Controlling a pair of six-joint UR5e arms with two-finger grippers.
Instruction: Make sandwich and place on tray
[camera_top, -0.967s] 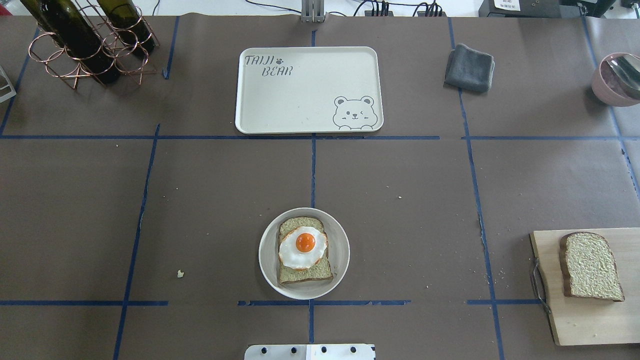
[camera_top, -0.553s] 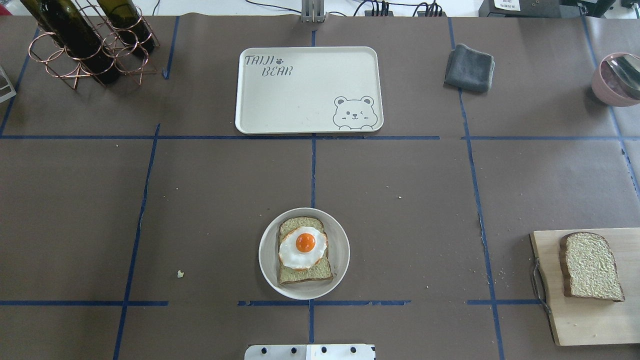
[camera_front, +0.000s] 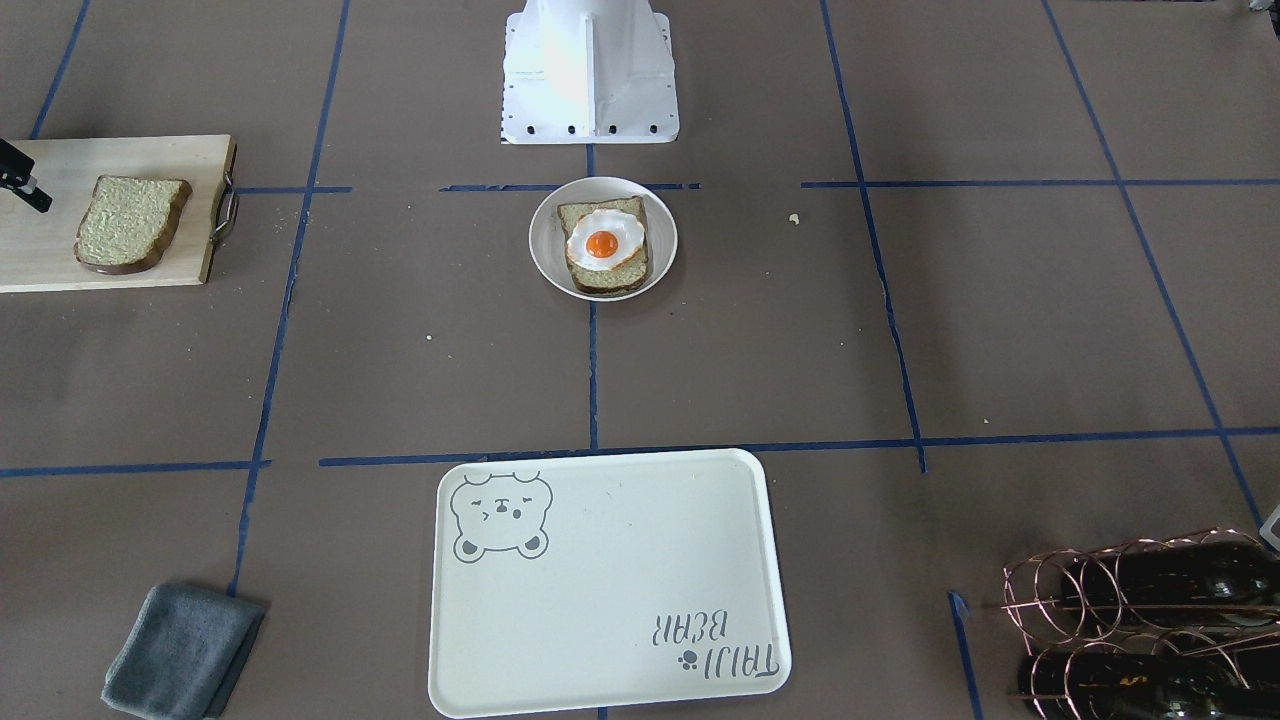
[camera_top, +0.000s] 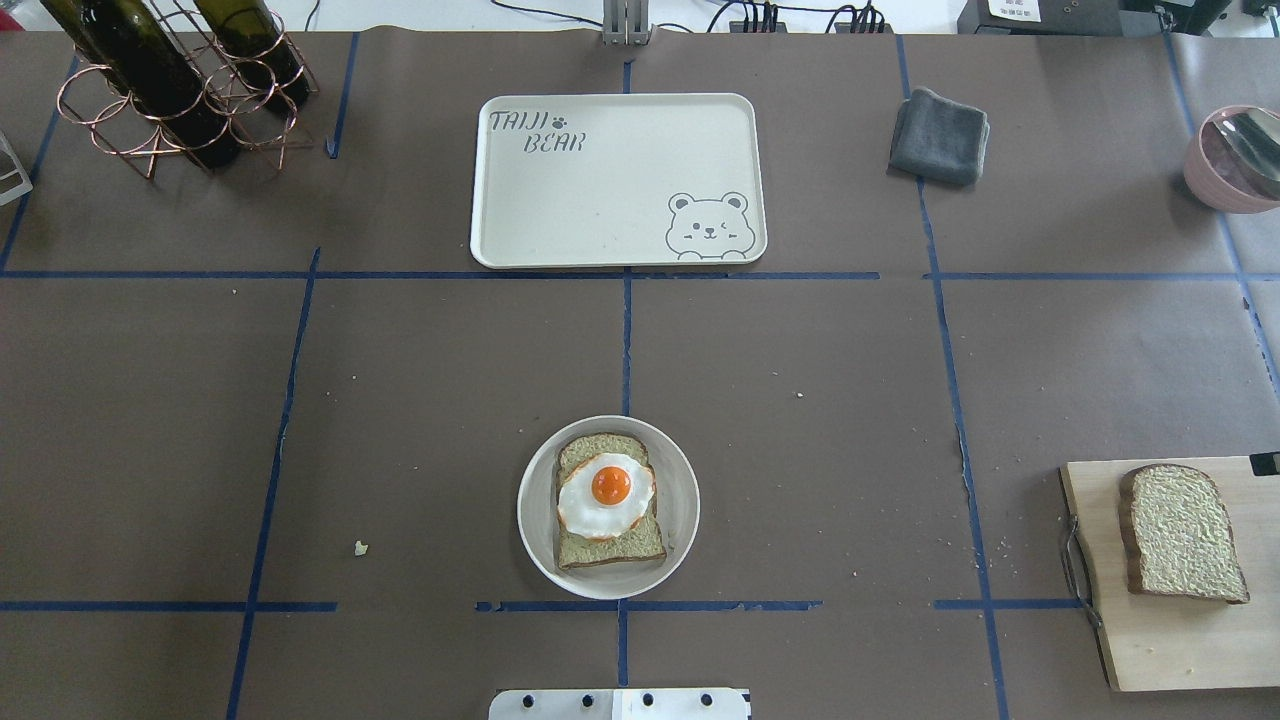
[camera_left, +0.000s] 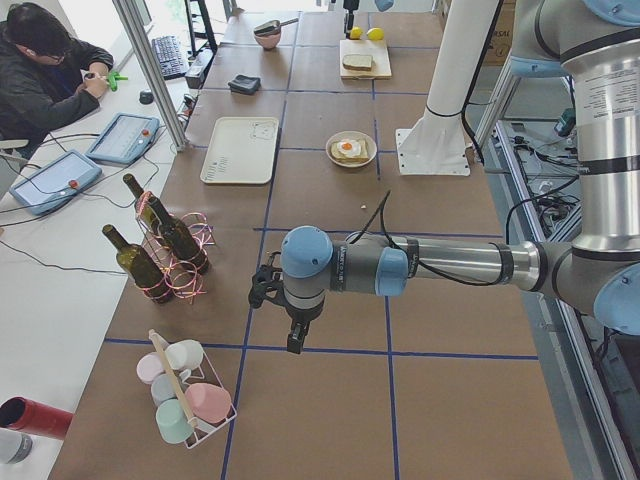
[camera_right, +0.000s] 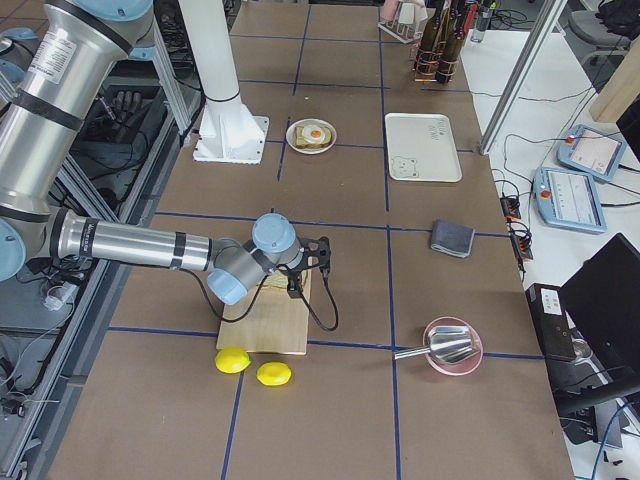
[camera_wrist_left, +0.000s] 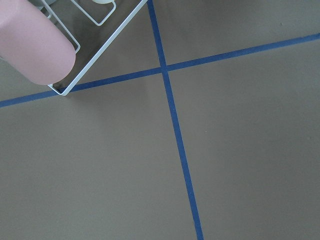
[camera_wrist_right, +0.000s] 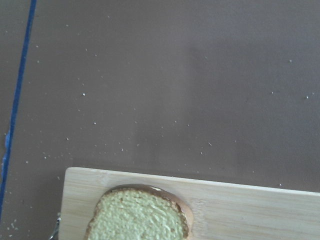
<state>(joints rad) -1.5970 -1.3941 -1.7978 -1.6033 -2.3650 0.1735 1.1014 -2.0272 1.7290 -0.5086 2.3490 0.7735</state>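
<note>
One bread slice (camera_top: 608, 540) with a fried egg (camera_top: 606, 492) on top lies in a pale round plate (camera_top: 535, 510) near the robot's base. The second slice (camera_top: 1183, 532) lies bare on a wooden cutting board (camera_top: 1160, 640) at the right; the right wrist view shows it too (camera_wrist_right: 137, 216). The cream bear tray (camera_top: 617, 180) sits empty at the far centre. My right gripper (camera_right: 322, 262) hovers over the board's far edge; only a black tip (camera_top: 1265, 463) enters the overhead view, and it is open. My left gripper (camera_left: 290, 335) hangs far left over bare table, open.
A copper rack with wine bottles (camera_top: 170, 80) stands far left, a folded grey cloth (camera_top: 938, 135) far right, a pink bowl with a metal scoop (camera_top: 1235, 160) at the right edge. Two lemons (camera_right: 232, 360) lie beyond the board. A cup rack (camera_left: 185, 395) stands near my left gripper.
A black tip of my right gripper has come into the overhead view at the right edge, above the cutting board. Bread, egg, plate and tray have not moved.
</note>
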